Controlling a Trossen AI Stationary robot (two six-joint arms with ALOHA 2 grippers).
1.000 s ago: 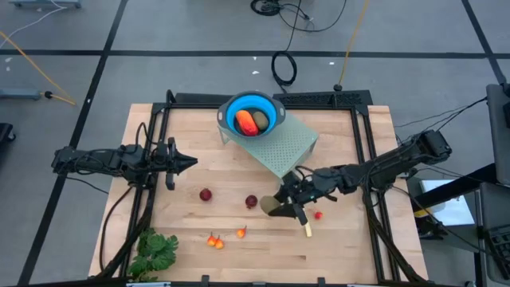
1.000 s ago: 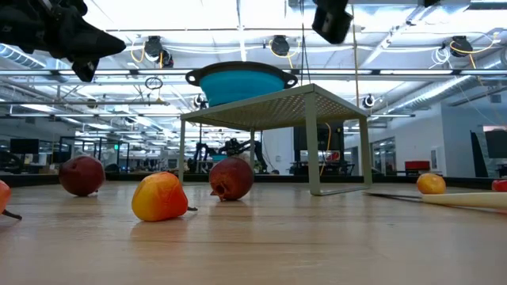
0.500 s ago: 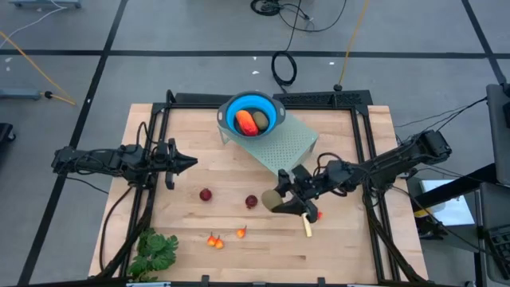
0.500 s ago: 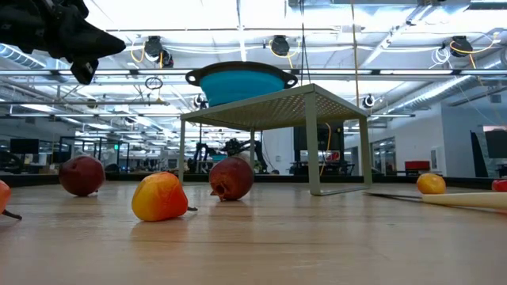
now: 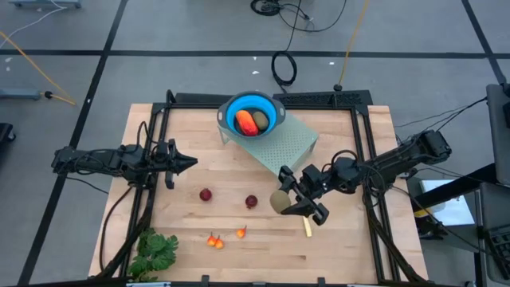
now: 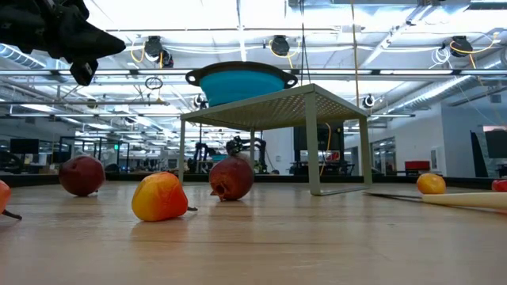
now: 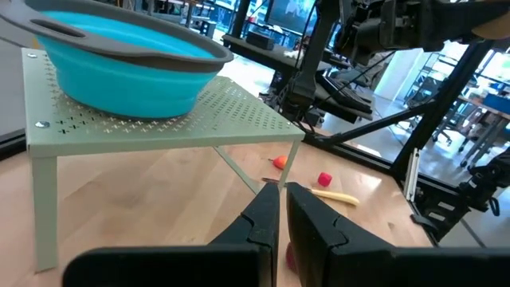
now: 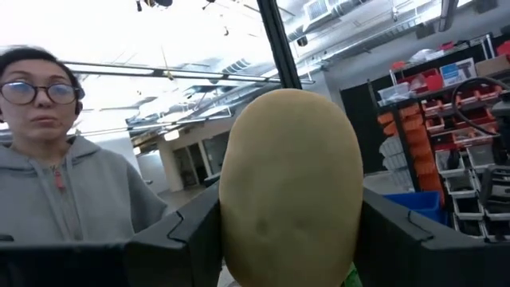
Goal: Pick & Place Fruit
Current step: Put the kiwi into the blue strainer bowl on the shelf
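My right gripper [image 5: 282, 200] hangs above the table's middle right, in front of the stand, shut on an olive-brown oval fruit [image 5: 278, 202] that fills the right wrist view [image 8: 287, 187]. A blue bowl [image 5: 253, 116] on a green perforated stand [image 5: 285, 143] holds an orange-red piece [image 5: 245, 121] and another olive oval [image 5: 260, 119]. Two dark red balls [image 5: 205, 194] [image 5: 251, 202] and tiny orange-red bits [image 5: 213, 240] lie on the wood. My left gripper [image 5: 190, 163] waits shut at the table's left, level, above the board. My right gripper pinches the olive-brown oval between its two fingers, which press its opposite sides [image 8: 227, 215] at about mid-height. The fingers [image 8: 191, 235] come from the table's right, slanting upward. The oval is lifted clear of the table.
A leafy green bunch [image 5: 155, 252] lies at the near left corner. A yellow-handled knife [image 5: 307, 229] lies just near of my right gripper. A person in a grey hoodie [image 8: 60, 199] stands beyond the table. Bare wood lies between the balls and the stand.
My right gripper has risen and tipped its fingers upward while rolling, carrying the olive-brown oval up off the table and slightly toward the stand. It has left the top of the low view. The left arm has stayed in place.
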